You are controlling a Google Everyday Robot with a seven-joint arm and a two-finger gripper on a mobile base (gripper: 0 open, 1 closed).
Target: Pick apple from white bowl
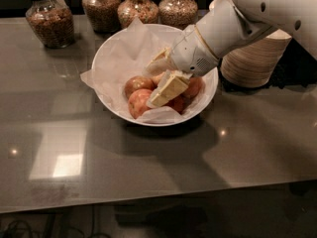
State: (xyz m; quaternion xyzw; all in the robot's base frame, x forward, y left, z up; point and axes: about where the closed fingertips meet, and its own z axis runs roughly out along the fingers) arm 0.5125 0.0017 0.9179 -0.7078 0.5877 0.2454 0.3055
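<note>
Dark glossy tabletop (pixel 148 172) underneath it all, and the apple (pixel 139 104) sits front-left in the white bowl (pixel 101 51), on the crumpled paper lining (pixel 124 48); the near finger's tip lies at its right edge, touching or not I can't tell; gripper (pixel 150 87) is down inside the bowl, fingers (pixel 171 86) part open; a browner apple (pixel 134 85) shows between the tips; redder apples (pixel 194 87) crowd behind; stacked beige paper bowls (pixel 255 58) to the right; grain jars (pixel 49 21) along the back.
</note>
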